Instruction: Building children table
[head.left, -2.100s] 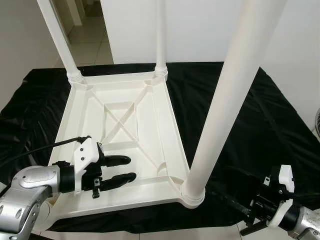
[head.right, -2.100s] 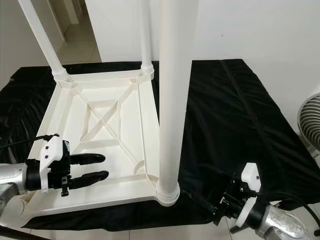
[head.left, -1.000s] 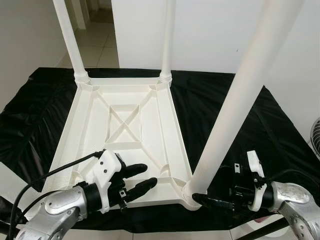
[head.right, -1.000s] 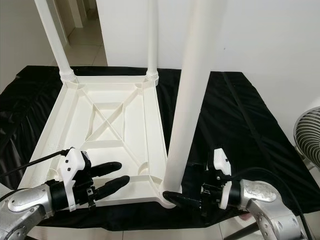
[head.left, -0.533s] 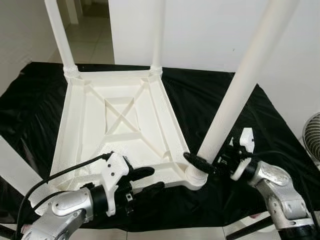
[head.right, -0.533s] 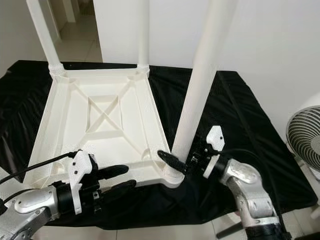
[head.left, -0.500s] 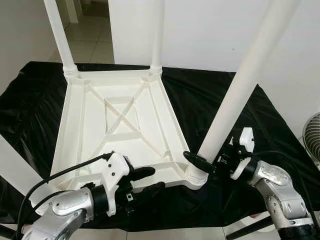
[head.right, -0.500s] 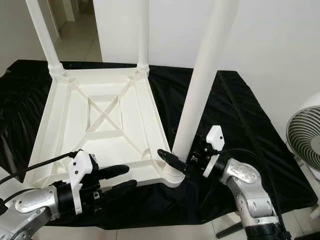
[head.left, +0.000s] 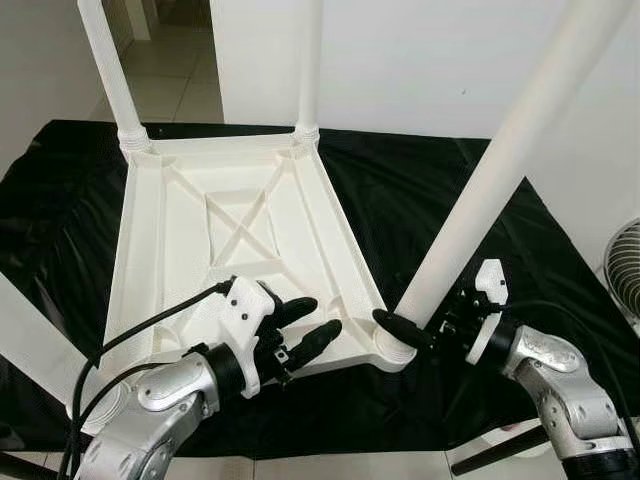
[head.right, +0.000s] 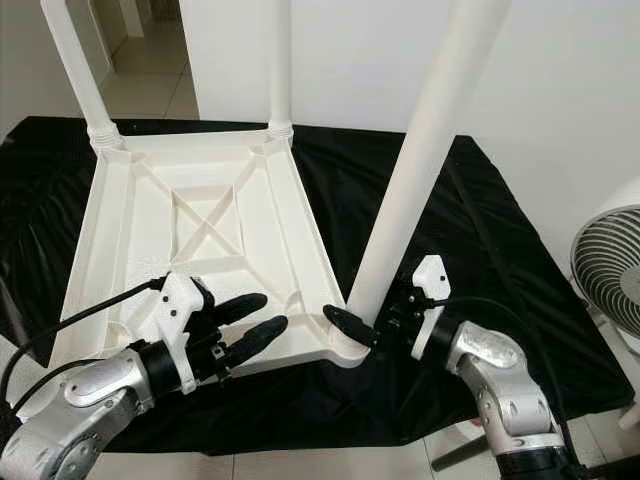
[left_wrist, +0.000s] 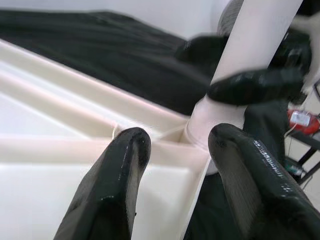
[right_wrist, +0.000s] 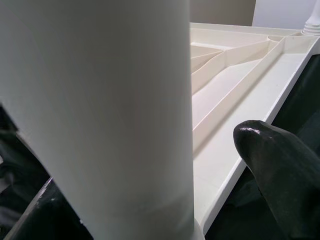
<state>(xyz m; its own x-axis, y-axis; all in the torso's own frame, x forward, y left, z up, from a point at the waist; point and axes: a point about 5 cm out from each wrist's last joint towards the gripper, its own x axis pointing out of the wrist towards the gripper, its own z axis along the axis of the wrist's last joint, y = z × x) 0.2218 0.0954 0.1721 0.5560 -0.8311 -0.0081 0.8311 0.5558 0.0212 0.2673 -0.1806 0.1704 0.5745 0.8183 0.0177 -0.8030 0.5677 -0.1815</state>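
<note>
A white plastic children's table (head.left: 165, 250) lies upside down on a black cloth (head.left: 520, 230). Three white legs stand upright in its corners: back left (head.left: 105, 70), back right (head.left: 308, 60) and front right (head.left: 500, 170). My left gripper (head.left: 318, 317) is open and hovers over the table's front rim, its fingers pointing toward the front right corner socket (left_wrist: 200, 125). My right gripper (head.left: 400, 322) is open at the foot of the front right leg (right_wrist: 100, 110). One finger (right_wrist: 280, 165) stands on either side of the leg, with a small gap beside it.
A white fan (head.right: 610, 260) stands on the floor at the right. A long white part (head.left: 25, 340) crosses the lower left edge of the view. Behind the table are a white wall and a doorway onto a tiled floor (head.left: 170, 70).
My left gripper has moved over the table's front rim, closer to the front right corner. My right gripper has moved to the base of the front right leg. The camera shifted slightly.
</note>
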